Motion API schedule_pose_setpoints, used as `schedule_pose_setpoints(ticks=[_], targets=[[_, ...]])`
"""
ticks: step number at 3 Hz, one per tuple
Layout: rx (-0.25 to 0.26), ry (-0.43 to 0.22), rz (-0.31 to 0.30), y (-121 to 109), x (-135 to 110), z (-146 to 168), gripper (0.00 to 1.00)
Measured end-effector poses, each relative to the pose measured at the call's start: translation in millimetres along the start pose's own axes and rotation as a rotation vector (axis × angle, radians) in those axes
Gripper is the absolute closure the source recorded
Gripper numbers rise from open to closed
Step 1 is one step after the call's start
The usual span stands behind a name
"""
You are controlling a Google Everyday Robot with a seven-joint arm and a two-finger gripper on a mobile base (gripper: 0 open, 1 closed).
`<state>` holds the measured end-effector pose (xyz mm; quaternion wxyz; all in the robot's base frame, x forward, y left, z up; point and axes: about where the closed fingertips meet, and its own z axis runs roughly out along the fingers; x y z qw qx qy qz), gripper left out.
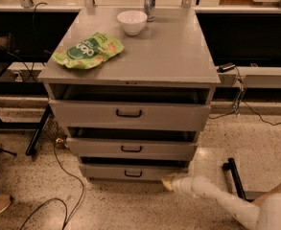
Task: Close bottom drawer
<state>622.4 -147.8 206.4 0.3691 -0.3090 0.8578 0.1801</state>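
Note:
The bottom drawer (130, 172) is the slimmest grey front panel with a small black bar handle, at the foot of the grey cabinet (145, 56). It stands slightly pulled out, with a dark gap above it. My gripper (167, 181) is at the drawer front's right end, low near the floor, touching or almost touching the panel. My white arm (216, 198) reaches in from the lower right.
The middle drawer (130, 148) and top drawer (129, 114) above also stand slightly open. A green snack bag (87, 50), a white bowl (132, 21) and a can (149, 4) sit on the cabinet top. Cables (65, 176) lie on the floor at left. A black stand foot (233, 176) is at right.

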Motion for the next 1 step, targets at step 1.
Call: schedule_pose_setpoints(ticks=[1], targets=[[-0.028, 0.002, 0.034, 39.8, 12.6, -45.9, 1.0]])
